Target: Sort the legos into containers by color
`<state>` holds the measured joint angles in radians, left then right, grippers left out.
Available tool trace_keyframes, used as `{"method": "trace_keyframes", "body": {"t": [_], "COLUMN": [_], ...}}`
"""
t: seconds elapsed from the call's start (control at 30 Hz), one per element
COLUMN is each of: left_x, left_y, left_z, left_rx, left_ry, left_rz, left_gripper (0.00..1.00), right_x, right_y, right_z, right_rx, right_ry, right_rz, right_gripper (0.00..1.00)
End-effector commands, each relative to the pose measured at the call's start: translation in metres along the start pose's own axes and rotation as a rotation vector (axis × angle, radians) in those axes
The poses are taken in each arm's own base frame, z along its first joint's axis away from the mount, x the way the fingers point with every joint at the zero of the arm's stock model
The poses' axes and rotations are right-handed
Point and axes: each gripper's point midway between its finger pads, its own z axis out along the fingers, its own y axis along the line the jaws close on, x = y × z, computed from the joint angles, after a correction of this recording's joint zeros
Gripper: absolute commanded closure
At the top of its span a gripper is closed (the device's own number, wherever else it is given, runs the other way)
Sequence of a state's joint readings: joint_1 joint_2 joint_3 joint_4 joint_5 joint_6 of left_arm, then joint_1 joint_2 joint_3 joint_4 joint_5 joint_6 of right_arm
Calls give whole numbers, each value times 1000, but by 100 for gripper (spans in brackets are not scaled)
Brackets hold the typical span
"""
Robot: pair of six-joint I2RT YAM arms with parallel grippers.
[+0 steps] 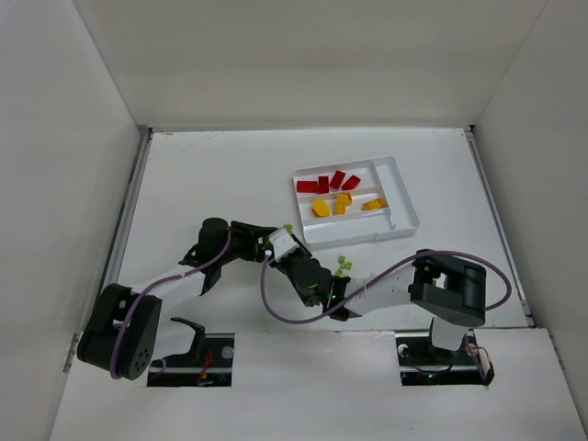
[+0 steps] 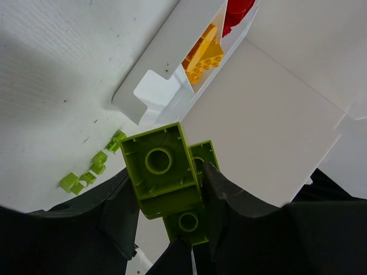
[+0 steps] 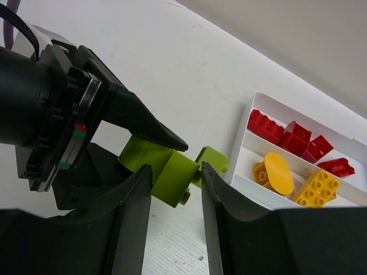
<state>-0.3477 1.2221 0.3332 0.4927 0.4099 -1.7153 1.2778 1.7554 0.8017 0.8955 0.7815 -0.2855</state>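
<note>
Though half-open, left pincer round lime lego

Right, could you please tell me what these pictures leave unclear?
Top view: lime bricks mostly hidden beneath both jaws.
Top view: loose lime cubes too small to count.
Left wrist view: red legos cut by the top edge.
Right wrist view: whether the right gripper pinches the bricks; jaws cover contact.

Top camera looks down from high behind, whole table in frame. Both wrist cameras crowd in close on joined lime-green bricks, with the tray up and right of them in each.
</note>
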Motion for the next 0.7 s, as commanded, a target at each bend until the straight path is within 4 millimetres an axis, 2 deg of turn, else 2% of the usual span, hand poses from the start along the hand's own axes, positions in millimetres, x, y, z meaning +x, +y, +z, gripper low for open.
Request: {"method": "trace_keyframes", "body": {"t": [0.0, 0.13, 0.37, 0.5, 0.67], "left_x": [10, 4, -7, -13, -15], "left_y": [-17, -18, -19, -16, -16], "left_z": [-2, -5, -9, -9, -7], "left_rx": [66, 85, 113, 112, 131], "left_ry": [35, 22, -5, -29, -52], "left_rz": [24, 29, 25, 60, 181], "left_gripper": [79, 87, 90, 91, 91], "right_x": [-27, -30, -37, -54, -85], "right_y": [5, 2, -5, -18, -35], "right_z": [3, 1, -5, -14, -31], "right_rx": [6, 8, 13, 16, -22], "right_ry": [-74, -84, -104, -154, -200], "right_rz": [71, 85, 119, 190, 340], "right_gripper": [60, 48, 30, 16, 8]}}
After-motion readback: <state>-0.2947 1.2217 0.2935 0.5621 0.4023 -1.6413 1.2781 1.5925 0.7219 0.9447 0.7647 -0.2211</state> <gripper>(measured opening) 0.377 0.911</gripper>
